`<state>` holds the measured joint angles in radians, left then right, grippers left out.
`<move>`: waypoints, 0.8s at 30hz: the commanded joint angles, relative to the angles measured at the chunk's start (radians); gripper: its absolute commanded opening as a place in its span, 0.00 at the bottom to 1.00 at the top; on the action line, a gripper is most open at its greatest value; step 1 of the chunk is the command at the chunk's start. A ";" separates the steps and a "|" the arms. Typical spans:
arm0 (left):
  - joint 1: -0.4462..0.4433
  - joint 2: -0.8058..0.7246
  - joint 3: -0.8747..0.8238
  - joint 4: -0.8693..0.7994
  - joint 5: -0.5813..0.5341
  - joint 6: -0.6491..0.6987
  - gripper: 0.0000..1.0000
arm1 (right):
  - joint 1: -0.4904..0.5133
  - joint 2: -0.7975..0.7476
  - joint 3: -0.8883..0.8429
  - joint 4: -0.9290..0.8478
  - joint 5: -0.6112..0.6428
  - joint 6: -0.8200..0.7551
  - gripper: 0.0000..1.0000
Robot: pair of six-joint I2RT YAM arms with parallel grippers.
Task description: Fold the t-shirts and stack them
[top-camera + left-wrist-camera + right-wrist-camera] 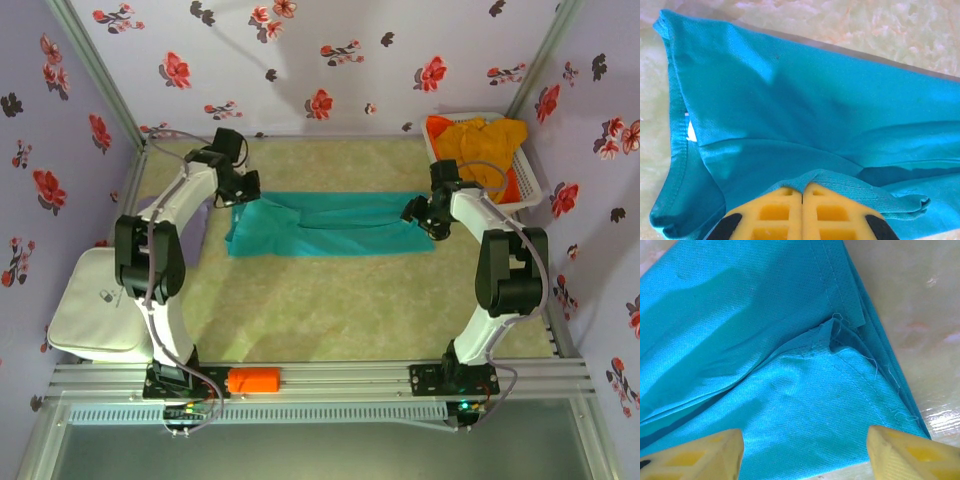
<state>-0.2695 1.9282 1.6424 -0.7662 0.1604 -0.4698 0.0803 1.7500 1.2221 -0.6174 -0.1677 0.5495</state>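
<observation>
The teal t-shirt (325, 225) is laid lengthwise mid-table (330, 310), its left end clamped in the left end effector (802, 192), likely for folding. The right end effector (805, 450) is spread apart over the right corner.

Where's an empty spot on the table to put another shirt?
Biggest bare patch: the mat in front of the teal shirt, between the two arms, up to the metal rail. A thinner strip lies behind the shirt, along the back wall. Crowded: the shirt's ends, where the left hand and right hand sit, and the basket corner.
</observation>
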 commanded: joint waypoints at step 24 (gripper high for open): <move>-0.054 -0.161 -0.342 0.187 0.055 -0.183 0.51 | 0.048 -0.006 -0.043 0.154 -0.078 0.069 0.68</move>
<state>-0.3023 1.7435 1.3384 -0.6971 0.1734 -0.5785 0.1234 1.7061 1.1770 -0.5179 -0.2165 0.5781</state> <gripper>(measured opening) 0.517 0.683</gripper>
